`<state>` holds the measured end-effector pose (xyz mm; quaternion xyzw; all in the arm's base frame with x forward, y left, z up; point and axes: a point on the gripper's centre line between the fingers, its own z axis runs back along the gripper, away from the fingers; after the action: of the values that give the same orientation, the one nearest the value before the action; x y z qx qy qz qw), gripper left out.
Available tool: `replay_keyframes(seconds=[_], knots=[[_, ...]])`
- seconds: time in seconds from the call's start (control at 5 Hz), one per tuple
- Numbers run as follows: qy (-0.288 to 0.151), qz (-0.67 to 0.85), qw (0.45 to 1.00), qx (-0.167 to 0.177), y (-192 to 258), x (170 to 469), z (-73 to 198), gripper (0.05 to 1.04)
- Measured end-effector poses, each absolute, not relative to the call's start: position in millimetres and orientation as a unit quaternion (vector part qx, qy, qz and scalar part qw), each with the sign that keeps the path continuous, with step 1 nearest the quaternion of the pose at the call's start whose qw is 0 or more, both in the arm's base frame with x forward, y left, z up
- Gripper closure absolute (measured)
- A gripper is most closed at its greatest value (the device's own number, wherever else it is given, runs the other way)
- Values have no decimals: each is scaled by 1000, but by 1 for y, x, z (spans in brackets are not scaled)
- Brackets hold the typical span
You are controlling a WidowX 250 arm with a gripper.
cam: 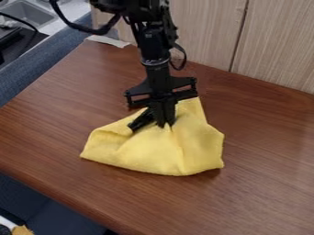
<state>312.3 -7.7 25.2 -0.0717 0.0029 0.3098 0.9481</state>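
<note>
The black gripper (pixel 164 125) pinches a creased yellow cloth (pixel 165 149) on the brown table (pixel 257 183).

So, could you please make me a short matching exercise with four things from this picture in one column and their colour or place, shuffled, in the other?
Things
1. gripper
2. cloth
3. table
4. sink

Colours and places
A. reddish brown, with a wood grain
B. in the upper left corner of the view
C. black, with its tips down among folds of fabric
D. yellow and rumpled

Right pairs: 1-C, 2-D, 3-A, 4-B
</note>
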Motion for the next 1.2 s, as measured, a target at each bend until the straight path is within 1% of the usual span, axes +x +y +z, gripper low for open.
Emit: replay_keyframes(seconds=[0.2, 0.4, 0.6, 0.8, 1.0, 1.2], knots=[[-5, 320, 944, -73, -4, 311, 32, 1031], [-42, 312, 945, -86, -5, 312, 62, 1031], [-66, 291, 950, -95, -14, 303, 81, 1031], [-78, 239, 962, -105, -36, 287, 93, 1031], [-73, 208, 967, -127, -54, 265, 89, 1031], [-59, 161, 977, -129, -76, 236, 79, 1031]])
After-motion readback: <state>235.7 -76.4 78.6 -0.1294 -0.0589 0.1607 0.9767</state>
